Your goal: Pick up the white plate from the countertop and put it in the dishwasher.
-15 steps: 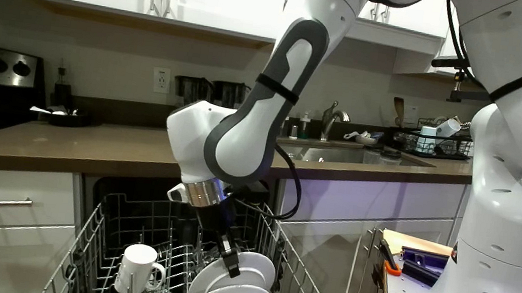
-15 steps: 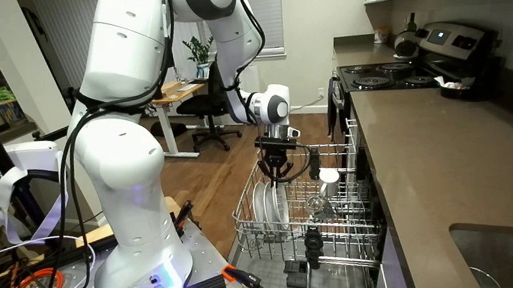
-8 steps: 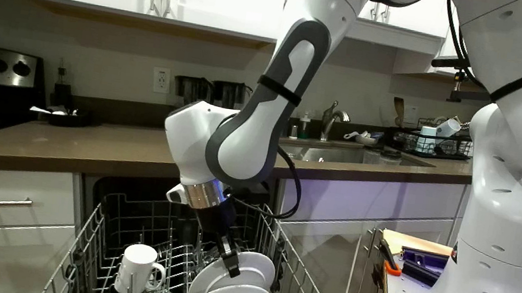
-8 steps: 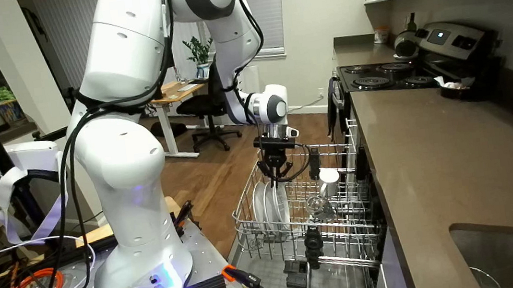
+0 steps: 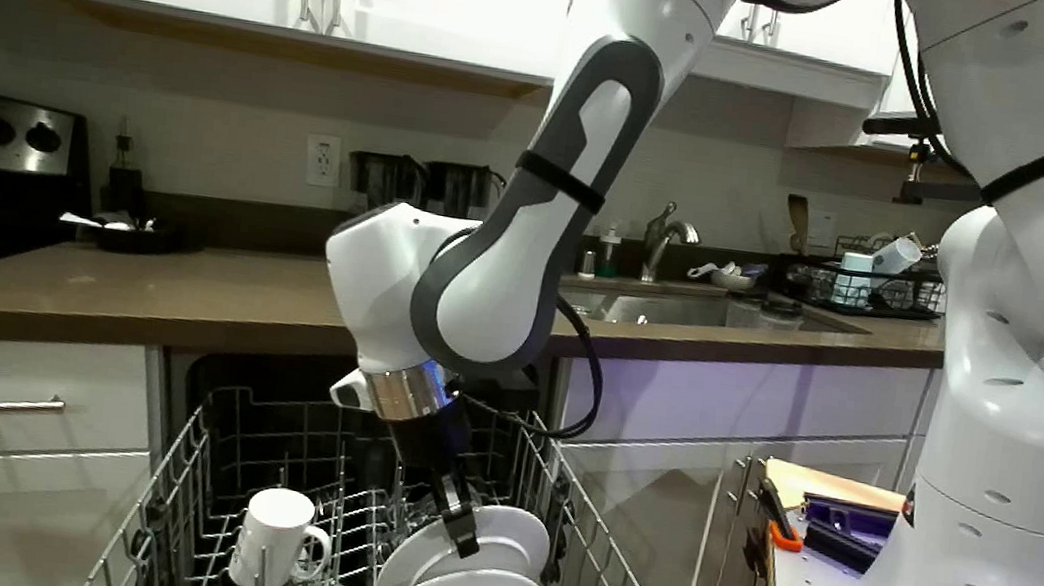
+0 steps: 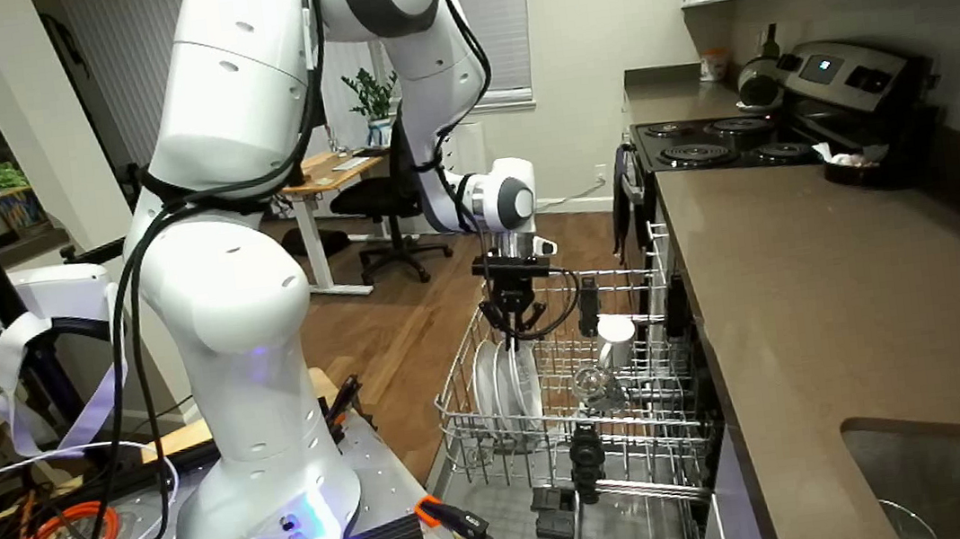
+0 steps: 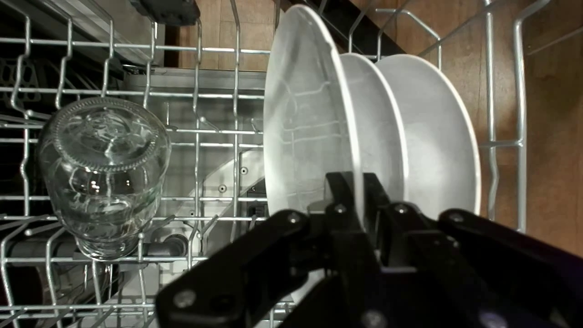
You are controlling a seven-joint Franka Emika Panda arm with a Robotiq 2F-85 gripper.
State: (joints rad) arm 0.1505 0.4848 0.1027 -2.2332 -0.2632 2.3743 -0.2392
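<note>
With the gripper (image 7: 358, 184) pinching the white plate (image 7: 305, 114) by its rim, let the dishwasher rack (image 7: 519, 82) beneath bear it (sparing both plates (image 7: 430, 132) beside the fingers (image 7: 373, 186)) before releasing.

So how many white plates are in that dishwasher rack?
3 visible: one white plate pinched by the tool, a middle plate beside it, and an outer plate farthest from the glass vessel. Others might be hidden.
</note>
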